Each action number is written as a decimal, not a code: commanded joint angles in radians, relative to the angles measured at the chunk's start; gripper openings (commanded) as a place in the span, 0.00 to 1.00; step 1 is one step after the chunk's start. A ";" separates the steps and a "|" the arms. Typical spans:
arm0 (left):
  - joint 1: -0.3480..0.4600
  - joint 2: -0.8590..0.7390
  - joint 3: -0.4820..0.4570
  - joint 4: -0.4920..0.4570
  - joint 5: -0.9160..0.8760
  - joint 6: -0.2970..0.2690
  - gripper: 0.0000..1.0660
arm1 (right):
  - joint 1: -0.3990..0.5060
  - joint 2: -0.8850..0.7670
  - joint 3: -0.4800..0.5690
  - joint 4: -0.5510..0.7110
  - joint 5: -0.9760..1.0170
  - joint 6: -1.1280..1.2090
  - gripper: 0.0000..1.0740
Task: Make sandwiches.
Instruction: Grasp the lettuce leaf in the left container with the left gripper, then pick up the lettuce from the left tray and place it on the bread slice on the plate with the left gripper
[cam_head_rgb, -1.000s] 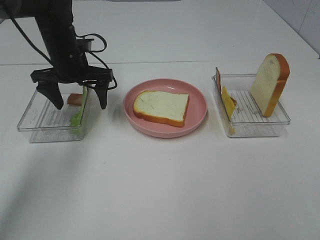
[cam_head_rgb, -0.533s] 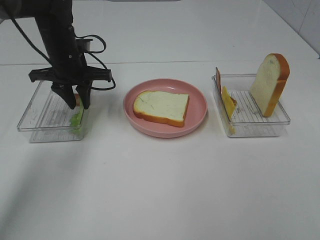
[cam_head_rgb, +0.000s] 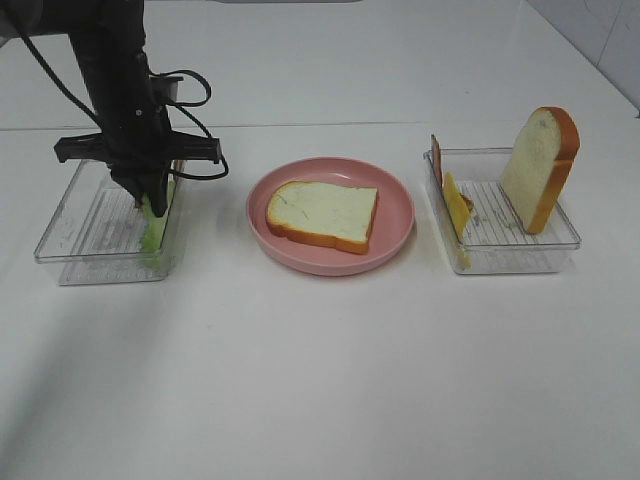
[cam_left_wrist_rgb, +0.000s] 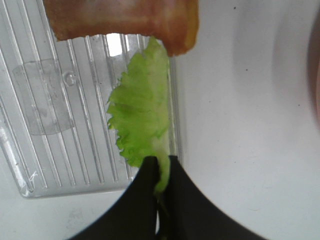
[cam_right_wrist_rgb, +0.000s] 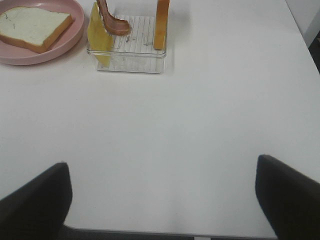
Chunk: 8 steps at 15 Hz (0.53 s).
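One white bread slice (cam_head_rgb: 322, 213) lies flat on the round pink plate (cam_head_rgb: 400, 215); it also shows in the right wrist view (cam_right_wrist_rgb: 32, 27). My left gripper (cam_head_rgb: 152, 200) reaches down into the left clear tray (cam_head_rgb: 90, 235) and is shut on the edge of a green lettuce leaf (cam_left_wrist_rgb: 140, 115). A reddish-brown bacon strip (cam_left_wrist_rgb: 120, 17) lies just beyond the leaf. My right gripper (cam_right_wrist_rgb: 162, 210) is open and empty over bare table, well short of the right tray (cam_right_wrist_rgb: 130, 60). It is out of the exterior high view.
The right tray (cam_head_rgb: 510, 245) holds an upright bread slice (cam_head_rgb: 540, 168), a yellow cheese slice (cam_head_rgb: 457, 205) and a bacon strip (cam_head_rgb: 436, 158). The left arm's cable (cam_head_rgb: 195, 90) loops above the left tray. White table (cam_head_rgb: 320, 380) lies in front.
My left gripper's fingers, spread wide a second ago, have closed together onto the lettuce in the left tray. The plate, bread and right tray have not moved.
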 joint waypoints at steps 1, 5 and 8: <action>-0.004 -0.045 0.000 0.005 0.080 -0.009 0.00 | -0.003 -0.027 0.004 -0.003 -0.010 -0.009 0.90; -0.004 -0.108 0.000 -0.038 0.097 -0.007 0.00 | -0.003 -0.027 0.004 -0.003 -0.010 -0.009 0.90; -0.004 -0.169 -0.033 -0.111 0.095 -0.007 0.00 | -0.003 -0.027 0.004 -0.003 -0.010 -0.009 0.90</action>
